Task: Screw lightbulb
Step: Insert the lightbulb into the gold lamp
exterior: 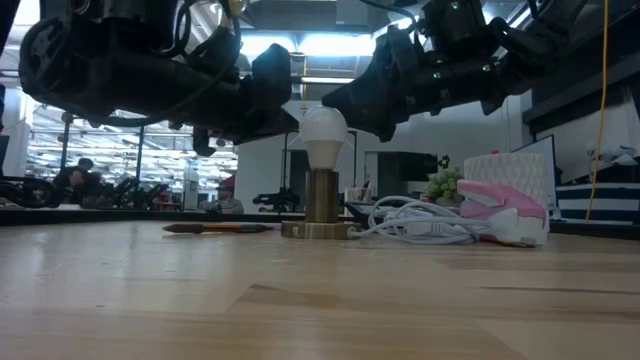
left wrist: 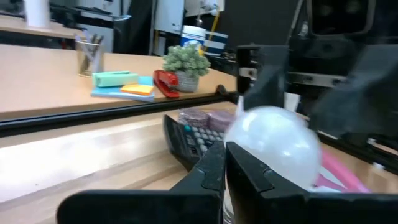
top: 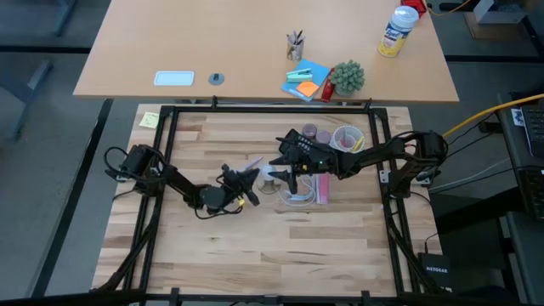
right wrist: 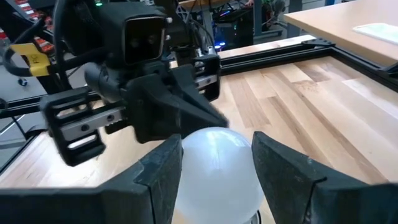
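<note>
The frosted white lightbulb (exterior: 322, 130) stands upright, its base in a brown socket post (exterior: 321, 195) on a round foot (exterior: 318, 230) at mid-table. My right gripper (right wrist: 216, 158) reaches in from the table's right, and its fingers enclose the bulb (right wrist: 214, 171). My left gripper (left wrist: 224, 163) comes from the table's left with its fingers shut and its tips right beside the bulb (left wrist: 277, 146). In the high view the two grippers (top: 251, 177) (top: 287, 174) meet over the bulb. My right gripper pinches the bulb's round glass (right wrist: 186, 177) between its two fingers (right wrist: 273, 171), one on each side at the widest part. The fingers come almost level from the table's right. The bulb stays upright on its post. Whether my left gripper's shut tips touch the glass, I cannot tell.
A looped white cord (exterior: 410, 225) and a pink-and-white object (exterior: 500, 205) lie just right of the post. A pen (exterior: 215, 228) lies to its left. A calculator (left wrist: 186, 140) sits farther back. A black frame rail (top: 272, 106) borders the work area, with a desk beyond it.
</note>
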